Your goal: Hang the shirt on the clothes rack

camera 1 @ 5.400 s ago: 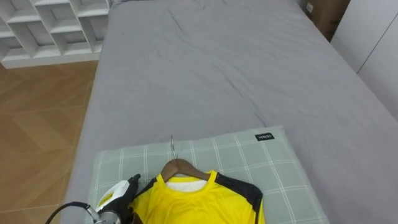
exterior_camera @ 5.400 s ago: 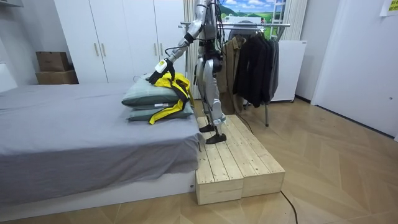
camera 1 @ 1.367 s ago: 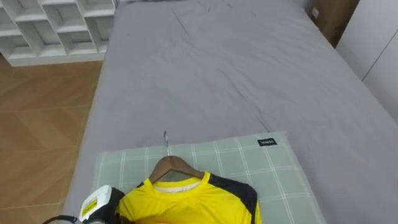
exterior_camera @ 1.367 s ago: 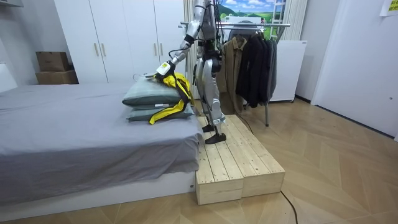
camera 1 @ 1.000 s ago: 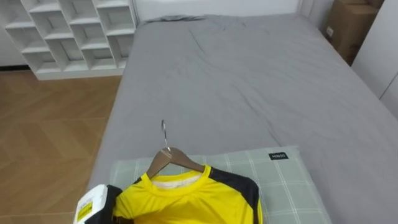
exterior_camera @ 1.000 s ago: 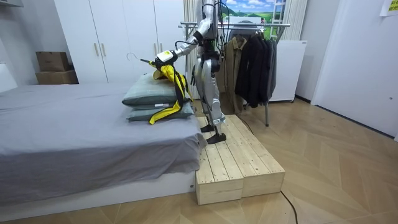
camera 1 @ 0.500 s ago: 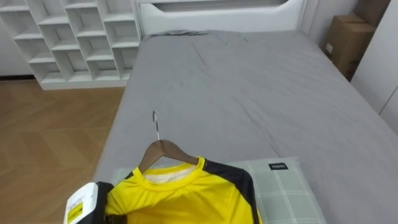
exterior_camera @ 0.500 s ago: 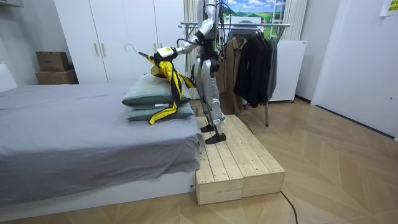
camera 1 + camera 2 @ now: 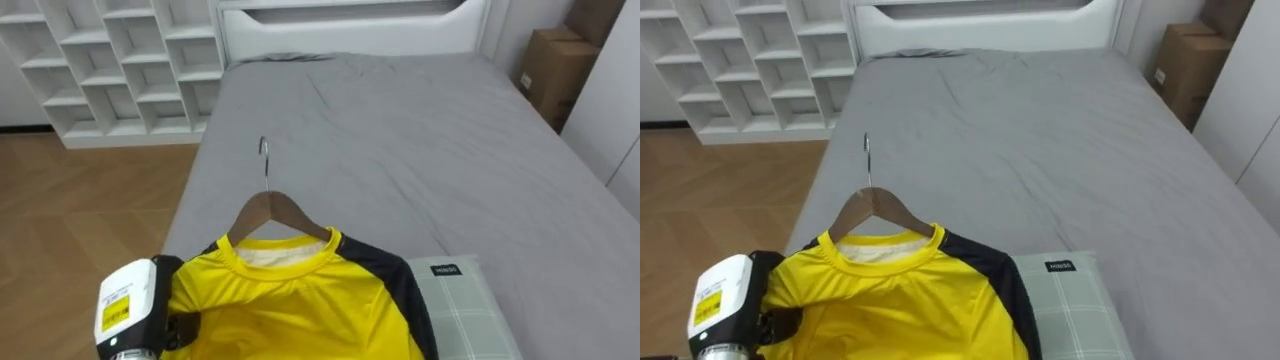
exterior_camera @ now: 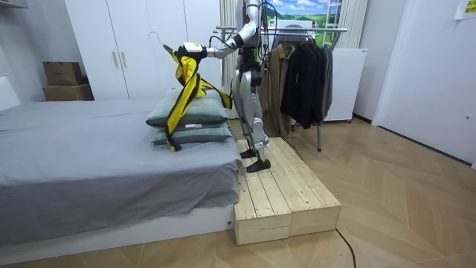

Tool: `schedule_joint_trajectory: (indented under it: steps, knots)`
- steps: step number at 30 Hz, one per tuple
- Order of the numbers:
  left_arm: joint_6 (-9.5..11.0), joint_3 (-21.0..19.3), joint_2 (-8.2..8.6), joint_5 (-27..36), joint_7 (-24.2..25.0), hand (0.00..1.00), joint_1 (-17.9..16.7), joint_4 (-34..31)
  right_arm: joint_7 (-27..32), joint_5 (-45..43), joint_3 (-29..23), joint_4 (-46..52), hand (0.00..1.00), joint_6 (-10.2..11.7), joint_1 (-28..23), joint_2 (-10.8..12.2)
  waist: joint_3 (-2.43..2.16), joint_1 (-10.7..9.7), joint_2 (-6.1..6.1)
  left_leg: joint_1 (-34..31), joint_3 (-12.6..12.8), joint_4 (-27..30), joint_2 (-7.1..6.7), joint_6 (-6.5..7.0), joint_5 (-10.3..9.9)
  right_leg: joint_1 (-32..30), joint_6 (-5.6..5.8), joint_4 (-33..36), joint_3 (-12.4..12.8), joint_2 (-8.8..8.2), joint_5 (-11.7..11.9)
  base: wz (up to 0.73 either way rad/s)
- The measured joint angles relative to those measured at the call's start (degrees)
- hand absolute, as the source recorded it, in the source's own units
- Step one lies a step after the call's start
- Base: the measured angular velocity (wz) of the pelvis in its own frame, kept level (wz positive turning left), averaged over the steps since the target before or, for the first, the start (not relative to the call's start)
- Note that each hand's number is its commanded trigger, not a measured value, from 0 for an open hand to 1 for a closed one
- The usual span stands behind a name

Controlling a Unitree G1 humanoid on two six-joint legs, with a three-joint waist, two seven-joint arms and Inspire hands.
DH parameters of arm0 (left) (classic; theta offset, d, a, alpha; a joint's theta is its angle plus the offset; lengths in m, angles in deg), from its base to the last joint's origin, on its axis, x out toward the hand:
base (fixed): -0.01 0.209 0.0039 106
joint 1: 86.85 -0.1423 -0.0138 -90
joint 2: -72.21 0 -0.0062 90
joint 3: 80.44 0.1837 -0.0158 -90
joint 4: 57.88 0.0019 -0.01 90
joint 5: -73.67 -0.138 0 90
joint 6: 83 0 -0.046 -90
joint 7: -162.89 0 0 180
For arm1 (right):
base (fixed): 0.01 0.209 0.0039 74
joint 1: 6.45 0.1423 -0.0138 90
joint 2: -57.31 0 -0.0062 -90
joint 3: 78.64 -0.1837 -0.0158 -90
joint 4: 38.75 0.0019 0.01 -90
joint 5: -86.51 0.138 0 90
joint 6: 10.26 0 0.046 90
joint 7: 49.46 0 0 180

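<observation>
Grey wrinkled bed (image 9: 400, 130); left hand (image 9: 185, 328), fingers clenched on smooth yellow shirt (image 9: 290, 310) (curved wooden hanger (image 9: 268, 212) inside).

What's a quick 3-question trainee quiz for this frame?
1. True or false: the yellow shirt lies flat on the pillows.
2. The hanger is: A) wood with a metal hook, B) all wire, C) white plastic.
3. Fill in: the shirt is held up by the robot's ____ hand.
Key: 1 false, it hangs from the hanger; 2 A; 3 left.
</observation>
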Motion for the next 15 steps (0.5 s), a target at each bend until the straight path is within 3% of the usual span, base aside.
schedule_joint_trajectory:
  steps: [8,15]
  knots:
    - [-0.78,-0.02,-3.05,-0.11,-0.23,1.00,-1.26,-7.93,7.60,-9.39,-7.51,5.70,0.00,-0.75,0.56,-3.67,0.20,-0.17,-1.25,-0.04,0.16,-0.04,-0.12,0.00,0.00,-0.17,0.23,0.61,-0.02,-0.08,-0.17,0.01]
    - [-1.56,-0.04,-3.50,-1.29,-0.69,1.00,-1.29,-7.95,14.80,-18.52,-11.94,13.45,0.00,-0.82,-0.05,-4.54,0.03,-0.02,-2.40,-0.51,0.21,0.09,-0.22,0.00,0.00,-0.91,0.37,0.62,-0.24,-0.22,-0.25,0.00]
